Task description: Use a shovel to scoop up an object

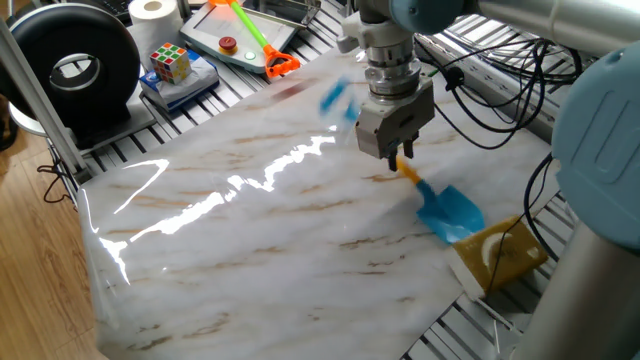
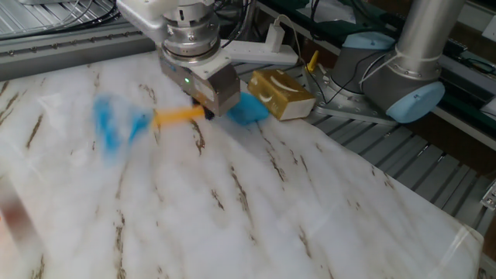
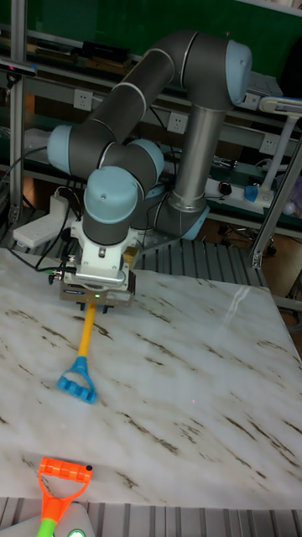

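Shovel (image 1: 444, 210), a small plastic toy with light-blue blade, orange-yellow shaft and blue loop end, is no longer clamped at mid-shaft by the opened fingers of the grey two-finger gripper (image 1: 394, 152). Its blade lies low at the marble-patterned table (image 1: 250, 240) edge, beside the tan-yellow rectangular block (image 2: 280, 94) with a pale crescent mark on top; contact between them cannot be confirmed. The loop end appears blurred in both side views. A green-shafted toy tool with orange head (image 1: 262, 42) and a multicoloured puzzle cube (image 1: 170, 62) sit well apart, beyond the table.
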Controlling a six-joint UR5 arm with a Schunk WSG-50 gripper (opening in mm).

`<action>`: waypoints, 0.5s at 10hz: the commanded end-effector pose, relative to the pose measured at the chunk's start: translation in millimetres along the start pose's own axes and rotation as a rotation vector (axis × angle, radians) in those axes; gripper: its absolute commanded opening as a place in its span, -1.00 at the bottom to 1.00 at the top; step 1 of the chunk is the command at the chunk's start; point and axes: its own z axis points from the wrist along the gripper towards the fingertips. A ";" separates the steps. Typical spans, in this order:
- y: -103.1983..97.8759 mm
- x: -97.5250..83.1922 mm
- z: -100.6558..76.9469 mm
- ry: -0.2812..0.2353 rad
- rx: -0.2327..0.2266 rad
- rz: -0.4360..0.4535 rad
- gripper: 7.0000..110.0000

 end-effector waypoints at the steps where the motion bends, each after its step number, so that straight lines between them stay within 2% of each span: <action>1: 1.3 -11.7 0.6 -0.055 -0.032 -0.035 -0.28; 2: 16.0 -24.5 -1.7 -0.095 -0.072 -0.052 0.94; 3: 25.0 -35.3 -6.1 -0.133 -0.074 -0.085 0.94; 4: 31.8 -38.3 -14.4 -0.165 -0.061 -0.114 0.94; 5: 33.1 -26.9 -23.1 -0.154 -0.024 -0.111 0.94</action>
